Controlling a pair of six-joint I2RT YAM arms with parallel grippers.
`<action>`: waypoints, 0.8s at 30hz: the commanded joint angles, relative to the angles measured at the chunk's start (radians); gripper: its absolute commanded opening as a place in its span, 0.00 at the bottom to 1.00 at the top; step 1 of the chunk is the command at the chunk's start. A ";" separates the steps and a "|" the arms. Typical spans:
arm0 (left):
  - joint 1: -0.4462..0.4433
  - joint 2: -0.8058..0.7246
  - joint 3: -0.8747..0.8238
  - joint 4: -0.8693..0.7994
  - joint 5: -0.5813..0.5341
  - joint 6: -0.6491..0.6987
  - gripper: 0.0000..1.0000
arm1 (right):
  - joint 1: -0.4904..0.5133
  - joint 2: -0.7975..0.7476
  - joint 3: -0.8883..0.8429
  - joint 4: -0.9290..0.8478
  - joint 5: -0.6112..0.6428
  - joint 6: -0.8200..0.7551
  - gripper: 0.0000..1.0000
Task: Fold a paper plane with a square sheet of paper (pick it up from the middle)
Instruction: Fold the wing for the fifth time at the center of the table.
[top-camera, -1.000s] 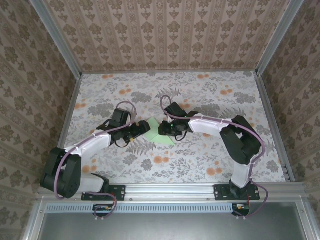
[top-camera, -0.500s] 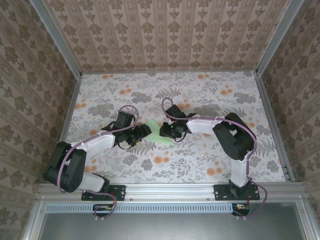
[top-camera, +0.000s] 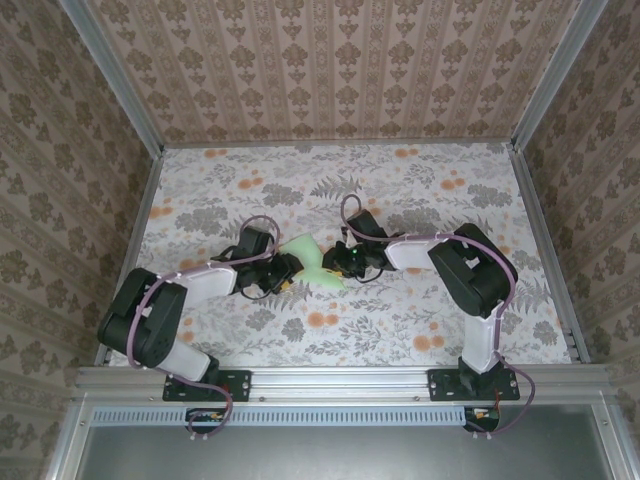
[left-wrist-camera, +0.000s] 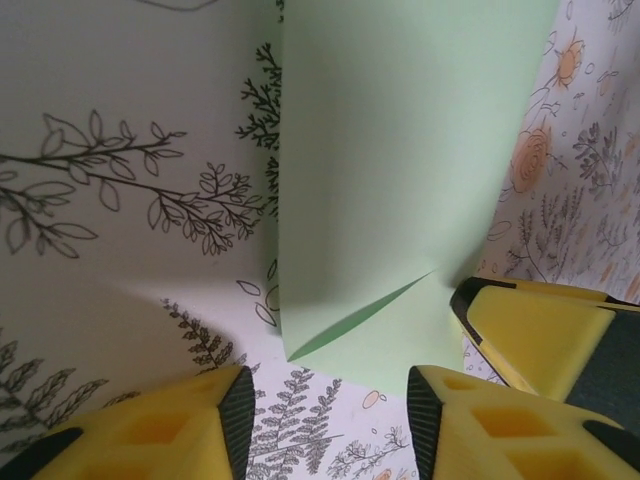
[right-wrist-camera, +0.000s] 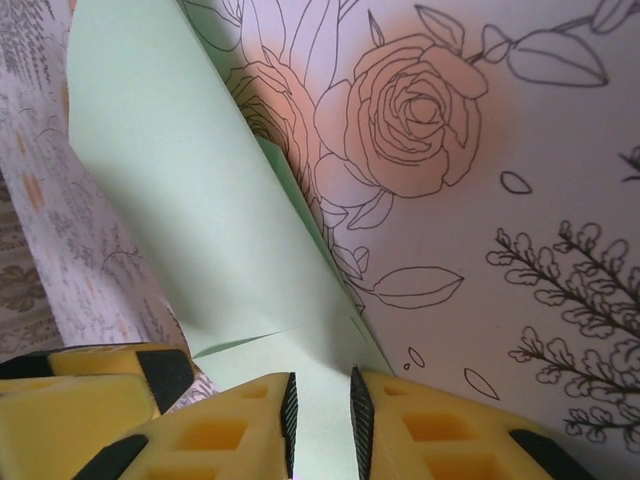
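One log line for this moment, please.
square sheet of paper: creased, partly raised off tablecloth | right gripper: fingers apart over its edge | left gripper: jaws open around its near edge

Floral tablecloth (top-camera: 420, 190), damask-papered walls (top-camera: 330, 70)

The square sheet of paper (top-camera: 305, 250) is sitting near the middle of the worktop (top-camera: 420, 190), right between the two arms' ends. The left gripper (top-camera: 288, 267) is crowding it from the left, the right gripper (top-camera: 336, 262) from the right. Part of the sheet is standing up off the worktop while the rest is lying flat, and its near edge is running in between the right fingers (right-wrist-camera: 430, 430).
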 joint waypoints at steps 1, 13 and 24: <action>-0.007 0.017 0.008 0.031 0.019 -0.018 0.44 | -0.011 0.026 -0.043 -0.022 0.007 0.032 0.27; -0.008 0.039 0.027 0.061 0.041 -0.007 0.35 | -0.020 0.024 -0.055 -0.005 -0.009 0.037 0.27; -0.008 0.036 0.009 0.166 0.074 -0.012 0.32 | -0.022 0.023 -0.055 0.002 -0.016 0.030 0.27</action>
